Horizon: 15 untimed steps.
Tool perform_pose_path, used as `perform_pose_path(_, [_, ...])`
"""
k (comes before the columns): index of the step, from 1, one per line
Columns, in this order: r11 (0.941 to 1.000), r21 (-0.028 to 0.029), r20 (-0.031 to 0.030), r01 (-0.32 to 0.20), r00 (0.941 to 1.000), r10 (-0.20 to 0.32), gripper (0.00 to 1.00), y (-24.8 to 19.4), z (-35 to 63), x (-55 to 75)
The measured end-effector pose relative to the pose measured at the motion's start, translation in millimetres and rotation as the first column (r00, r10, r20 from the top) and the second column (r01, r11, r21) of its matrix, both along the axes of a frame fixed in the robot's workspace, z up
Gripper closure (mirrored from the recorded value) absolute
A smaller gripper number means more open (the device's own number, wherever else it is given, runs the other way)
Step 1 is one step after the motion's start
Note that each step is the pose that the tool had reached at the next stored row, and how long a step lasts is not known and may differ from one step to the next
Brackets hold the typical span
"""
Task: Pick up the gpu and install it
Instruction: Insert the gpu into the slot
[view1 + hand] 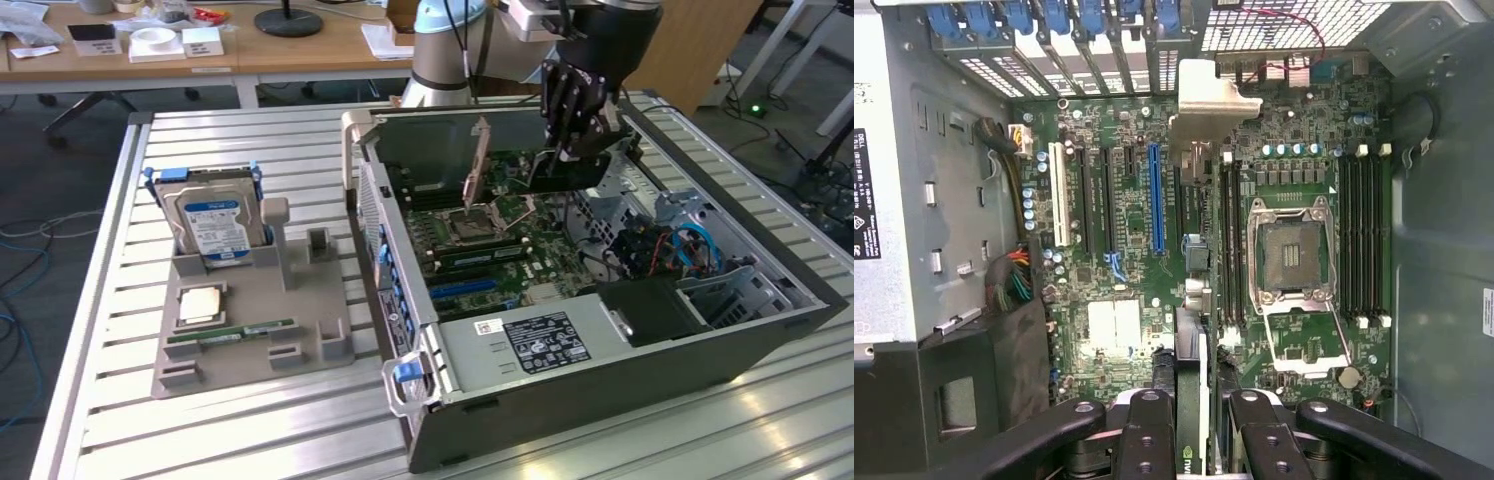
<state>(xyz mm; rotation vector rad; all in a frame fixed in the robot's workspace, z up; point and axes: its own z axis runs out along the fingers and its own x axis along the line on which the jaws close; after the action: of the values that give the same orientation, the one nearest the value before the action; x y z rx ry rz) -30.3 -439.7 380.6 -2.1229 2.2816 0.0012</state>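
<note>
The gripper [577, 140] pinches the gpu [563, 172] edge-on, picked up and hanging above the motherboard [487, 250] at the far side of the open case [601, 370], seemingly not yet seated in a slot

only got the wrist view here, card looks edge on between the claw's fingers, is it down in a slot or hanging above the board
Observer: In the exterior view the claw holds the card upright over the board inside the open case. The card's lower edge looks clear of the slots, though I can't be certain.
Operator: ok, anything outside i should know about
Observer: A grey tray sits on the table at the exterior view's left of the case, with a hard drive standing upright in it.
</note>
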Motion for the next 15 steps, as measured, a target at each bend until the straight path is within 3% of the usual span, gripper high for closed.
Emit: perform_pose_path(15, [1.0000,-0.0001,-0.0031,0.000,1.0000,0.000,0.74,0.0,0.0,0.0])
